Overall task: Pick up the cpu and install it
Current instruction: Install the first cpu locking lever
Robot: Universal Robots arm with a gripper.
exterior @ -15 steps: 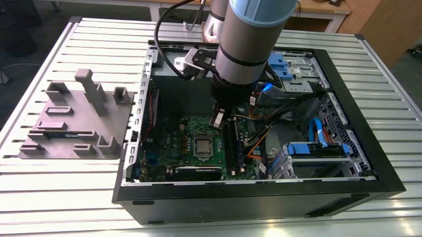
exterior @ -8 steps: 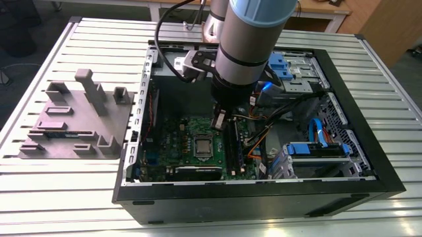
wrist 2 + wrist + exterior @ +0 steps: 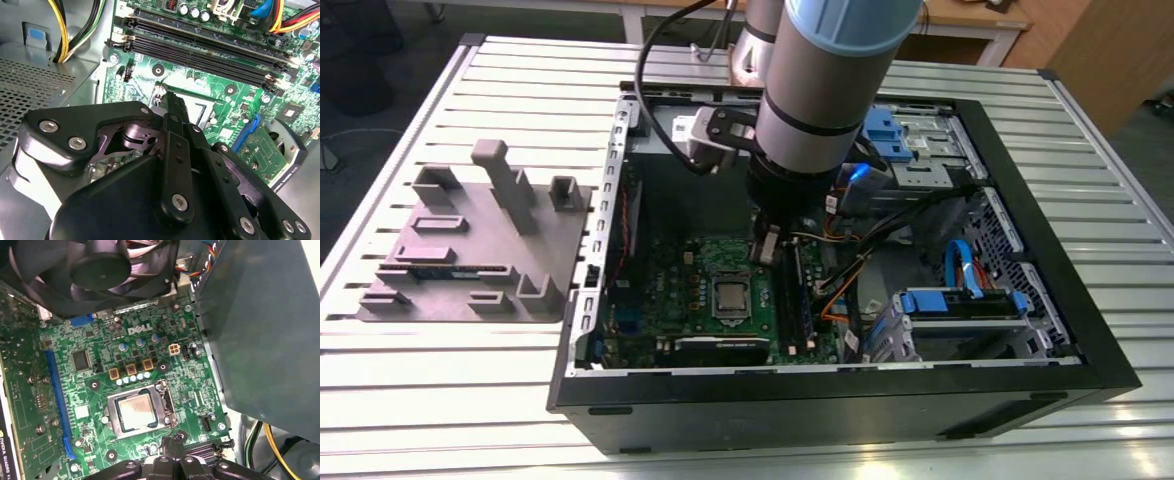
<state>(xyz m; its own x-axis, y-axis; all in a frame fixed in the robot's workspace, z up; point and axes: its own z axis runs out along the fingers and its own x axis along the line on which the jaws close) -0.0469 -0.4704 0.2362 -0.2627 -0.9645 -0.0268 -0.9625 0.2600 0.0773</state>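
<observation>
On the green motherboard point(image 3: 90, 390) sits the metal-framed socket point(image 3: 164, 407). Inside its frame lies a flat square with a pale silvery top, which looks like the cpu point(image 3: 136, 410); in the exterior view the cpu point(image 3: 730, 295) shows as a grey square. My gripper point(image 3: 172, 444) hangs over the board just beside the socket, apart from it. Its black fingers point(image 3: 176, 115) are pressed together with nothing visible between them. In the exterior view the gripper point(image 3: 767, 250) is low inside the open computer case point(image 3: 854, 385).
A grey moulded tray point(image 3: 474, 250) lies on the slatted table at the exterior view's left. Memory slots point(image 3: 200, 47), a black fan point(image 3: 100, 265), bundled cables point(image 3: 854, 270) and blue drive brackets point(image 3: 967, 300) crowd the case around the socket.
</observation>
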